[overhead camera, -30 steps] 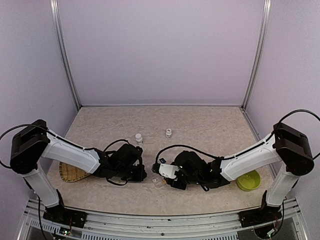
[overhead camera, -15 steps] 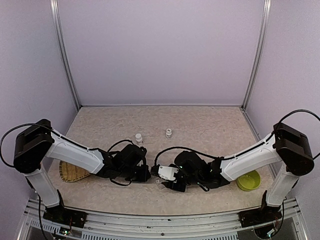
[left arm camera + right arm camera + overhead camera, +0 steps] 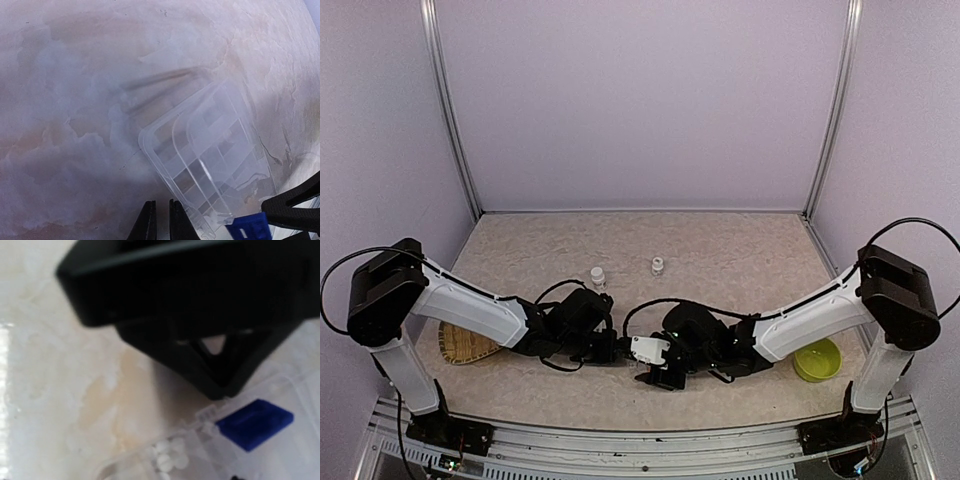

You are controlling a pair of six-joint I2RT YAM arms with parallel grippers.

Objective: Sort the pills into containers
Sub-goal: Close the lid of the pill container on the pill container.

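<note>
Two grippers meet low over the worktop (image 3: pixel 740 250), near the middle of its front edge.

1. Left gripper (image 3: pixel 161 210): the jaws are clenched, with only a thin slit between them and nothing visible in it. They sit just beside the near corner of the container (image 3: pixel 210 160).
2. Right gripper (image 3: pixel 645 362): it sits just to the right of the left gripper, at the container. Its jaws are released; whether they are still opening cannot be told (the top view hides them and the right wrist view is blurred).
3. Container: a clear box divided into compartments, lying flat on the worktop between the two grippers. A blue clasp (image 3: pixel 255 423) sits on one edge.
4. Pills (image 3: pixel 169 452): a small cluster of pale round pieces lies in one compartment near the clasp.

Beyond the arms, the left bottle (image 3: pixel 597 275) and the right bottle (image 3: pixel 658 265) stand upright, apart from each other. The green bowl (image 3: pixel 817 361) rests at the right. The woven tray (image 3: pixel 460 345) lies at the left, partly under the left arm.
</note>
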